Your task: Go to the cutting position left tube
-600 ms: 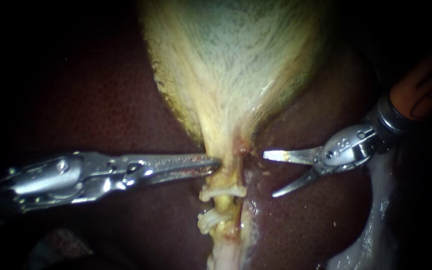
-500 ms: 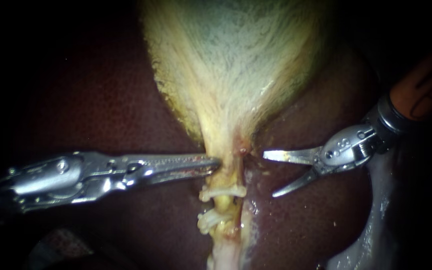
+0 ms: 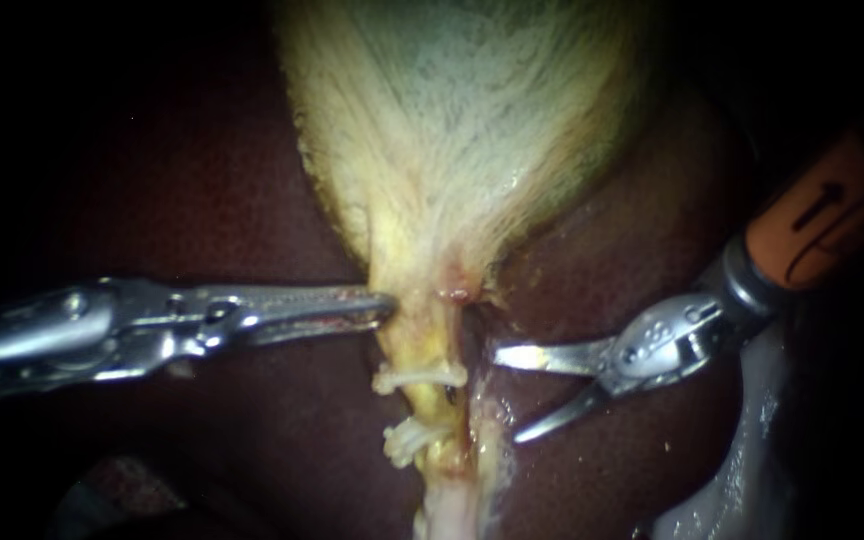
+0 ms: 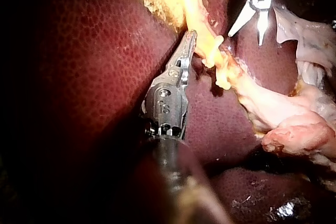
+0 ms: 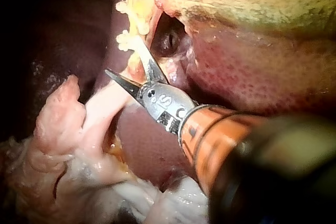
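Note:
The pale gallbladder (image 3: pixel 462 120) narrows down into a yellow tube (image 3: pixel 422 345) that carries two whitish clips (image 3: pixel 417 377), one below the other. My left instrument (image 3: pixel 380 305) comes in from the left, its jaws shut on the edge of the gallbladder's neck just above the upper clip; the left wrist view shows that grip (image 4: pixel 189 39) too. Just right of the tube is my right instrument (image 3: pixel 507 396), its two blades open and level with the clips, apart from the tube. In the right wrist view the open blades (image 5: pixel 127 65) sit close against the pale tube.
Dark red liver (image 3: pixel 202 200) surrounds the tube on both sides. Whitish loose tissue (image 3: pixel 742 470) lies under the right instrument's orange shaft (image 3: pixel 812 225). In the left wrist view a pink-white lump of tissue (image 4: pixel 294 124) lies beyond the clips.
My left instrument has drawn the gallbladder's neck a little to the left. My right instrument has dropped down alongside the tube, from above the upper clip to level with the clips, its blades still open.

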Motion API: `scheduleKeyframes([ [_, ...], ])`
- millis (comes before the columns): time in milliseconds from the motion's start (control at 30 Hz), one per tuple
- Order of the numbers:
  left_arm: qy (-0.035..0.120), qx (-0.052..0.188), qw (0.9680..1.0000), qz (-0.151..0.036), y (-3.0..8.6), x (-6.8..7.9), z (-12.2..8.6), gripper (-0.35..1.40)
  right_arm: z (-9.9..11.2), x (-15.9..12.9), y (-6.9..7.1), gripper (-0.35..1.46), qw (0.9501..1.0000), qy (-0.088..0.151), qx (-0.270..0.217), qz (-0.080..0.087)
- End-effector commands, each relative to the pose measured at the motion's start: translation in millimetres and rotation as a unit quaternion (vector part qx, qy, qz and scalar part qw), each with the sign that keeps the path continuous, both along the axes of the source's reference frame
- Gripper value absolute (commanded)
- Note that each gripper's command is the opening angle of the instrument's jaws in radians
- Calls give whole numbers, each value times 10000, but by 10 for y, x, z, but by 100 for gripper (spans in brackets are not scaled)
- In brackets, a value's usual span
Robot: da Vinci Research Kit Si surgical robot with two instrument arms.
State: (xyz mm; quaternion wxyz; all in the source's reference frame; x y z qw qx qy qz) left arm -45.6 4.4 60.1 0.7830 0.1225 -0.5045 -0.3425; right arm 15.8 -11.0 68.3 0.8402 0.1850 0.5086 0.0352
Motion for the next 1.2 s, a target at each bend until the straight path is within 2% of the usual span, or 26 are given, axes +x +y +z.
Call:
scheduleKeyframes([
  [33,-2,2,10000,-5,-1,-1,-2,-13,5,5,-4,143,10000,-10,49,-2],
  [200,9,2,10000,-20,-5,-2,-10,-11,24,13,-12,143,9999,-90,79,-98],
  [433,29,3,10000,-49,-14,-3,-27,-11,50,3,-11,143,9985,-527,-57,-166],
  [733,-10,18,10000,-2,-24,-10,-42,-11,59,8,-6,143,9983,-572,-78,-123],
  [867,-15,21,10000,2,-23,-14,-40,-11,58,19,-10,143,9985,-517,-12,-204],
  [1067,-14,18,10000,0,-18,-18,-31,-11,51,33,-29,142,9987,-175,102,-469],
  [1200,-15,19,10000,-1,-12,-21,-21,-11,46,47,-31,140,9984,-2,269,-487],
])
